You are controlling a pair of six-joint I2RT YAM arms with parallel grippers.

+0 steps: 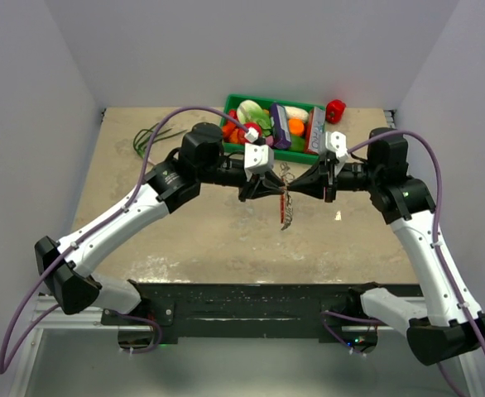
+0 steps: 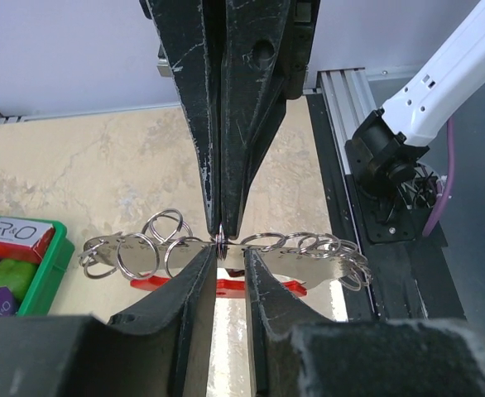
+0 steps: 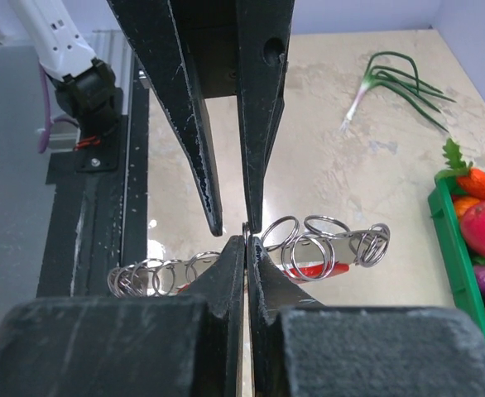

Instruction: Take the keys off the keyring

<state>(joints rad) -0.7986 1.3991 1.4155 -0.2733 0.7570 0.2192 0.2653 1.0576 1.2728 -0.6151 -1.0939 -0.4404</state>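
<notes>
The bunch hangs above the table between my two grippers. Flat silvery keys [image 2: 309, 266] stick out to both sides, strung with several thin split rings, and a red curved tag [image 2: 259, 287] lies under them. My right gripper [image 3: 247, 240] is shut on the keyring [image 3: 244, 227], a thin ring held edge-on between its tips. From the opposite side, my left gripper [image 2: 228, 252] stands open, its fingers either side of that ring [image 2: 220, 242] with a clear gap between them. In the top view the bunch [image 1: 284, 205] dangles between the left gripper [image 1: 272, 192] and the right gripper [image 1: 297, 190].
A green bin [image 1: 234, 102] of toy vegetables stands at the back, with a red pepper [image 1: 335, 110] beside it. Green spring onions [image 1: 151, 136] lie at the back left. The black base rail [image 1: 251, 302] runs along the near edge.
</notes>
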